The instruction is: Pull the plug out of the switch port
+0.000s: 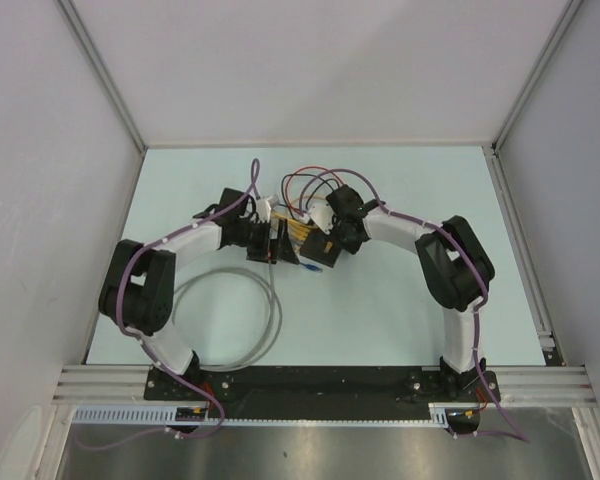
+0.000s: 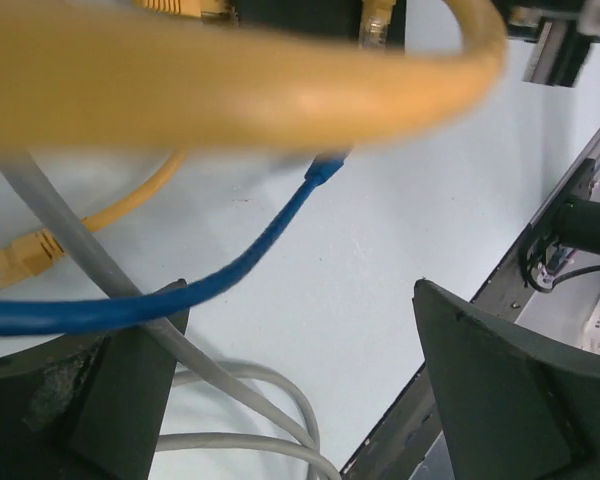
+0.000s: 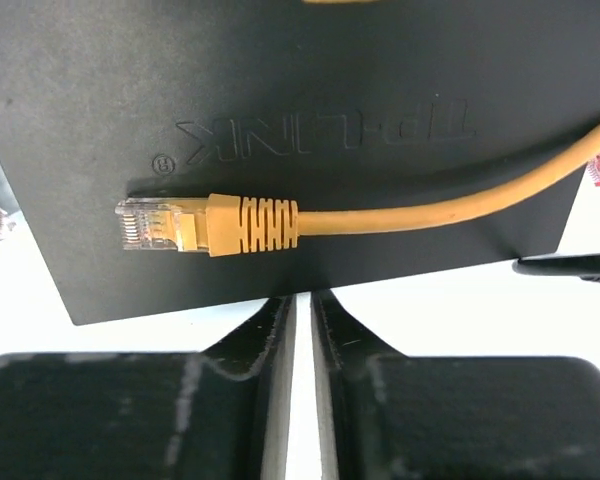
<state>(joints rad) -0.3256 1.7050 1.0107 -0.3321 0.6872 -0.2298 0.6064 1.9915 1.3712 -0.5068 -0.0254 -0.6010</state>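
The switch (image 3: pixel 280 80) is a flat black box with TP-LINK on its top; in the top view (image 1: pixel 286 243) it sits mid-table between both grippers. A loose yellow plug (image 3: pixel 170 222) on a yellow cable (image 3: pixel 450 208) lies on its top. My right gripper (image 3: pixel 302 300) is shut but for a thin slit, holding nothing, its tips at the switch's near edge. My left gripper (image 2: pixel 300 300) is wide open and empty, low over the table; a grey cable (image 2: pixel 90 265) runs across its left finger (image 2: pixel 80 400). Yellow plugs (image 2: pixel 378 22) sit at the switch's edge at the top.
A blue cable (image 2: pixel 250 255) crosses the left wrist view; its plug (image 1: pixel 313 268) lies on the table. A blurred yellow cable (image 2: pixel 240 85) hangs close to the camera. A grey cable loop (image 1: pixel 230 320) lies front left. Red and black wires (image 1: pixel 310 185) arch behind the switch.
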